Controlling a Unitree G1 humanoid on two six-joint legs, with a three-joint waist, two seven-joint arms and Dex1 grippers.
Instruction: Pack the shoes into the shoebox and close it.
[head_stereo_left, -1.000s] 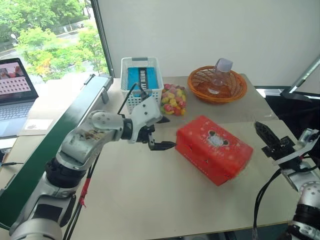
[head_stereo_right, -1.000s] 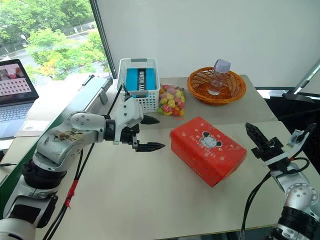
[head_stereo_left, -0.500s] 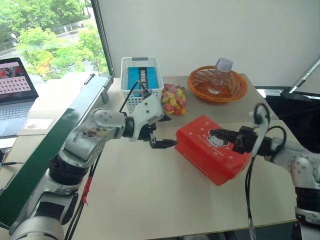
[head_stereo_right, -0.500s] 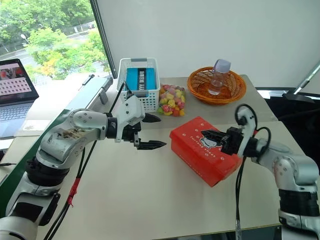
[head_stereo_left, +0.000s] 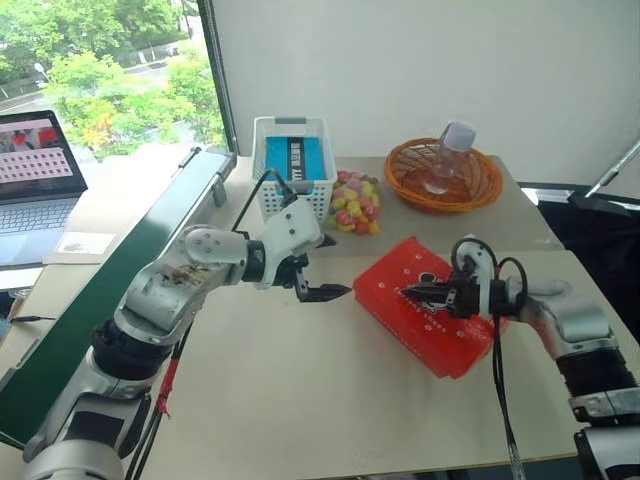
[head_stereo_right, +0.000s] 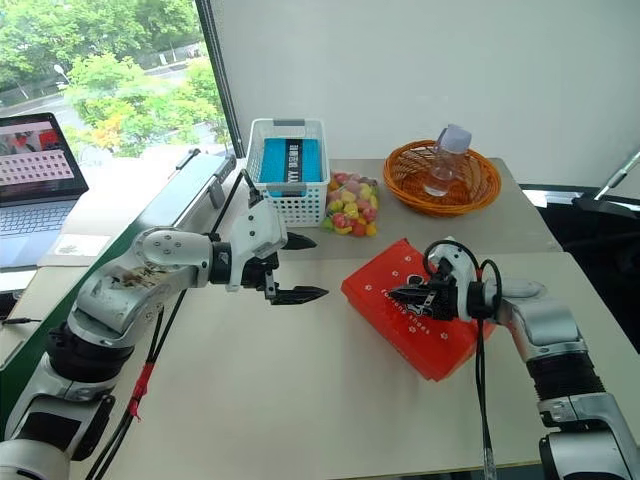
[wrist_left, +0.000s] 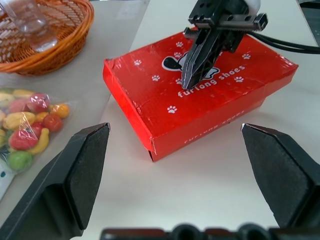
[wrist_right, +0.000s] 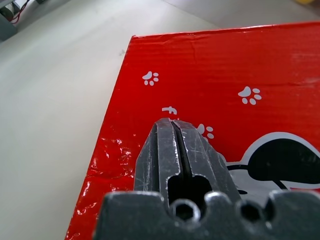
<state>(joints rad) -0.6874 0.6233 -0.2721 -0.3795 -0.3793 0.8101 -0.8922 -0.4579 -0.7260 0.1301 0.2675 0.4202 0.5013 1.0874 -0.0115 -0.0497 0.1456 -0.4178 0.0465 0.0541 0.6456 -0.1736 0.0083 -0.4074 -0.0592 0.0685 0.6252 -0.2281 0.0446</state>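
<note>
The shoebox (head_stereo_left: 445, 340) is a red cardboard box with white paw prints and a cartoon mouse, lying with its lid on top right of the table's middle. The shoes are hidden from view. My right gripper (head_stereo_left: 404, 292) is shut and empty. It points across the lid (wrist_right: 210, 60) from the right, with its tip by the mouse print (wrist_left: 172, 62); whether it touches the lid I cannot tell. My left gripper (head_stereo_right: 318, 268) hangs open just off the box's left end, with nothing between its fingers (wrist_left: 82, 167).
At the back stand a white mesh basket (head_stereo_left: 292, 165), a bag of toy fruit (head_stereo_left: 355, 200) and an orange wicker basket (head_stereo_left: 442, 178) holding a clear bottle (head_stereo_left: 450, 150). A green conveyor belt runs along the left edge. A laptop (head_stereo_left: 35, 165) sits beyond it.
My right arm has swung in from the table's right edge and down over the shoebox lid, its gripper staying shut. The left arm has held still. The camera has shifted slightly.
</note>
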